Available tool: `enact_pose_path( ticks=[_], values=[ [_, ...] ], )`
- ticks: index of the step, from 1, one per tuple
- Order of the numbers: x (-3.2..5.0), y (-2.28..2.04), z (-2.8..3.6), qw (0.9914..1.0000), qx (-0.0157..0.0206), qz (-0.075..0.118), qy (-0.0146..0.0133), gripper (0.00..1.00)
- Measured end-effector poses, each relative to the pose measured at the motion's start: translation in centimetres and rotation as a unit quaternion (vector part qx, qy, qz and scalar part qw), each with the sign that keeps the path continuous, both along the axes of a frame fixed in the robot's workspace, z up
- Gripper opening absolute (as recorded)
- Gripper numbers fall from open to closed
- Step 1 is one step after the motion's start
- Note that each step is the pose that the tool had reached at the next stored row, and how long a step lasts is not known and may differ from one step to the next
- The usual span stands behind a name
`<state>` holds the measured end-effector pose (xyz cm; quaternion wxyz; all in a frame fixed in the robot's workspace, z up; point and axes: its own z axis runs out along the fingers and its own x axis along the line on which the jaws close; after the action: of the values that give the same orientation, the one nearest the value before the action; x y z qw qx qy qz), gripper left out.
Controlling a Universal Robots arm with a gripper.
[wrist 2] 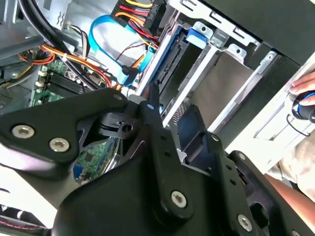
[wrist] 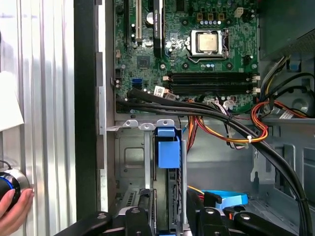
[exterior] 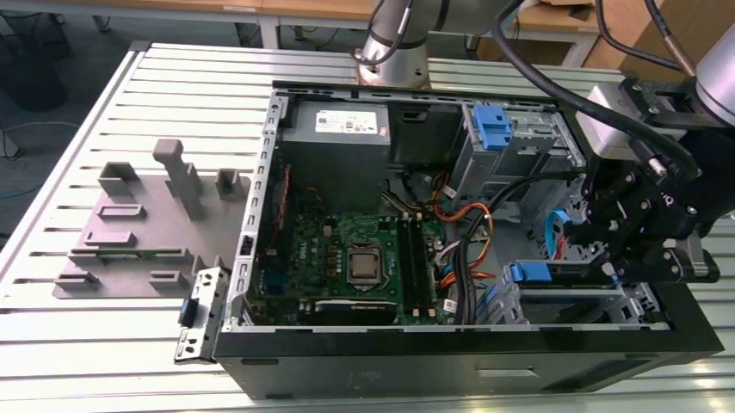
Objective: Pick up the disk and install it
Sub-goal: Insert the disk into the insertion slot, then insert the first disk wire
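My gripper (wrist: 168, 219) sits astride one end of the disk (wrist: 168, 147). Whether it clamps the disk or stands loose around it, I cannot tell. The disk stands on edge inside the metal drive cage (wrist: 129, 152) of the open computer case (exterior: 460, 370), with its blue tab facing the green motherboard (wrist: 197, 49). Black and orange cables (wrist: 231, 123) run between the cage and the board. Outside the case wall, a person's hand (wrist: 12, 211) touches a round knob (wrist: 9, 183) beside the slatted table (exterior: 81, 112).
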<state>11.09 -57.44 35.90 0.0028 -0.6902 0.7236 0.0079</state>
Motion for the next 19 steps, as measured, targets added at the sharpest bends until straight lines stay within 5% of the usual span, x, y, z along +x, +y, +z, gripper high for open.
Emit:
enact_pose_path(
  ticks=[11, 19],
  values=[
    [-0.53, 0.28, -1.63, 0.99999, 0.0011, 0.002, -0.0022, 0.42],
    [-0.59, 0.35, -1.55, 0.99999, 0.0004, 0.002, -0.0022, 0.42]
  ],
)
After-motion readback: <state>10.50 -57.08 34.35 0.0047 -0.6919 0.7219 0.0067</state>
